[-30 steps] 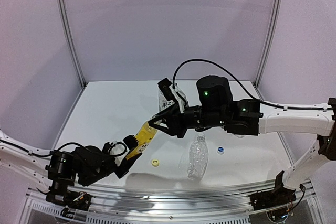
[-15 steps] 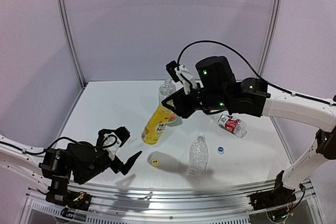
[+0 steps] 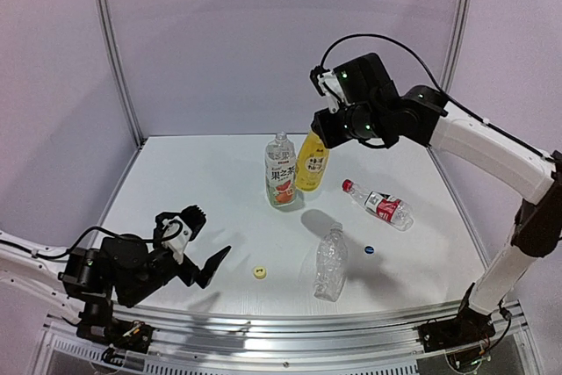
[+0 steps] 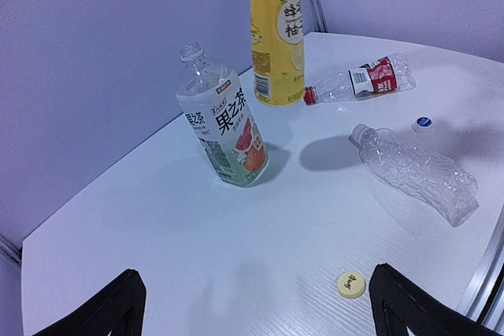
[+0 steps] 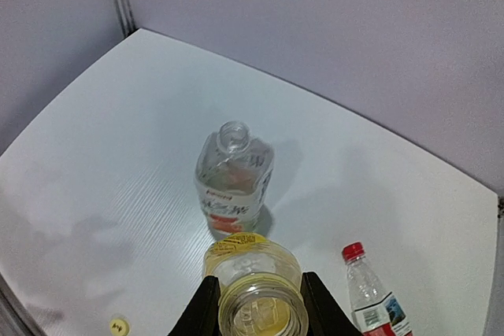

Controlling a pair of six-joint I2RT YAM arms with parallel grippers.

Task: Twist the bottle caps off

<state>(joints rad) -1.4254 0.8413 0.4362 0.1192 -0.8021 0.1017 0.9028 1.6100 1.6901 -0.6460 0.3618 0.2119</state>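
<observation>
My right gripper [image 3: 329,129] is shut on the open neck of the yellow bottle [image 3: 311,162] and holds it upright above the table, next to the upright, capless fruit-label bottle [image 3: 280,173]. In the right wrist view the fingers [image 5: 206,308] clamp the yellow bottle's mouth [image 5: 264,308]. The red-label bottle [image 3: 383,206] lies on its side with its red cap [image 3: 347,185] on. The clear plain bottle [image 3: 331,263] lies near the front. A yellow cap [image 3: 259,272] and a blue-and-white cap [image 3: 370,250] lie loose. My left gripper [image 3: 204,243] is open and empty at the front left.
The left wrist view shows the yellow cap [image 4: 351,284] just inside the right fingertip [image 4: 405,304], with the fruit-label bottle [image 4: 224,127] beyond. Metal frame posts [image 3: 118,68] and walls close the back. A rail [image 3: 290,322] runs along the front edge.
My left gripper let go of the yellow bottle and drew back, open. My right gripper carried the bottle up and to the back right, turning it upright beside the fruit-label bottle.
</observation>
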